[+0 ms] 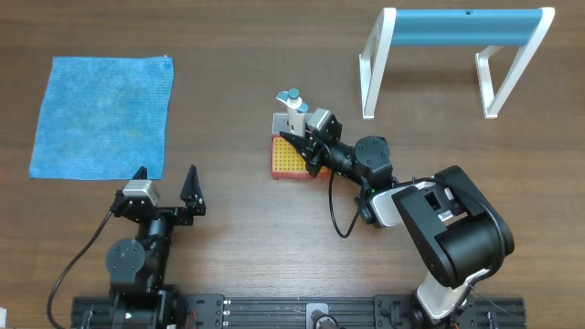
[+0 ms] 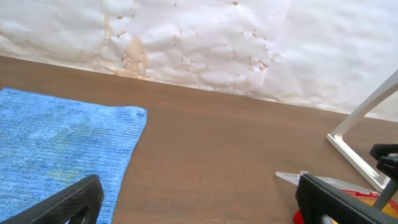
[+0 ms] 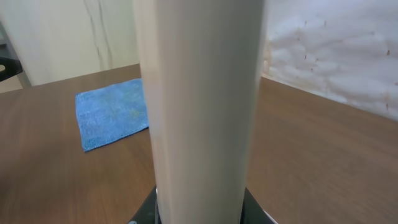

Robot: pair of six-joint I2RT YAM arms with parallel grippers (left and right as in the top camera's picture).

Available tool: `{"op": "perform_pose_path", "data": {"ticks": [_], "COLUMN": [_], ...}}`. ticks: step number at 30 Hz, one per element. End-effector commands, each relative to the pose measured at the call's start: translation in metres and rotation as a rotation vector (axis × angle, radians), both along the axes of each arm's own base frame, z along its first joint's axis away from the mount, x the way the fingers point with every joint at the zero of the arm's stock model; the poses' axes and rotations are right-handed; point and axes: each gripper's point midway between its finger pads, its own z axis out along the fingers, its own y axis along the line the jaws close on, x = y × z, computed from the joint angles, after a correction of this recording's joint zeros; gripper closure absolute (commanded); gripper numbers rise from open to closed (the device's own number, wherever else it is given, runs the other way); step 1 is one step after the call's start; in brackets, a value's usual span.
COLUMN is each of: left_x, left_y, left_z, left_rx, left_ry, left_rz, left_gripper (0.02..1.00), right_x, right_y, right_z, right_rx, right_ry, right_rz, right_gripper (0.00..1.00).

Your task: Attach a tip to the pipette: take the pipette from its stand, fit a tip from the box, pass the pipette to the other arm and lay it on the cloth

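White plastic: clamping the pipette (image 1: 294, 108) in the right gripper (image 1: 300, 142), upright over the tip box (image 1: 285, 163) below; risking a tilted press and a crooked, loose fit. Resting the left gripper (image 1: 165, 174) wide open, empty.

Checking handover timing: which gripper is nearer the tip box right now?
Right. The right gripper holds the pipette at the tip box; the left gripper sits well apart from it, open, beside the cloth.

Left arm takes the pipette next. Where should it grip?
Probably the white upper body of the pipette, just under its blue cap, coming from the cloth side: it stands upright and the right gripper holds it lower from the other side.
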Motion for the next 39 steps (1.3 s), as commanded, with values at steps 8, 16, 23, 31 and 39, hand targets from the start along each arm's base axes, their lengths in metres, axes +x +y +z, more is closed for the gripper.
{"op": "perform_pose_path", "data": {"ticks": [8,16,23,31,39], "left_x": [0.0,0.0,0.0,0.0,0.0], "left_y": [0.0,0.0,0.0,0.0,0.0], "left_z": [-0.001,-0.001,-0.001,-0.001,-0.001], "left_rx": [0.008,0.008,0.008,0.008,0.008], "left_ry": [0.001,0.001,0.001,0.0,0.001], "left_rz": [-0.002,-0.002,-0.002,-0.002,-0.002], "left_gripper": [0.023,0.023,0.023,0.023,0.023], "right_x": [-0.01,-0.005,-0.014,-0.051,-0.089], "right_y": [-0.005,-0.003,-0.007,-0.013,-0.023], "right_z": [-0.039,0.019,0.082,0.166,0.117], "right_rx": [-0.065,0.029,0.093,0.004,-0.162], "right_ry": [0.11,-0.091,-0.234,-0.016,0.562], "right_rz": [0.01,0.011,0.011,0.13,0.132], "right_gripper": [0.919,0.921,0.921,0.919,0.921]}}
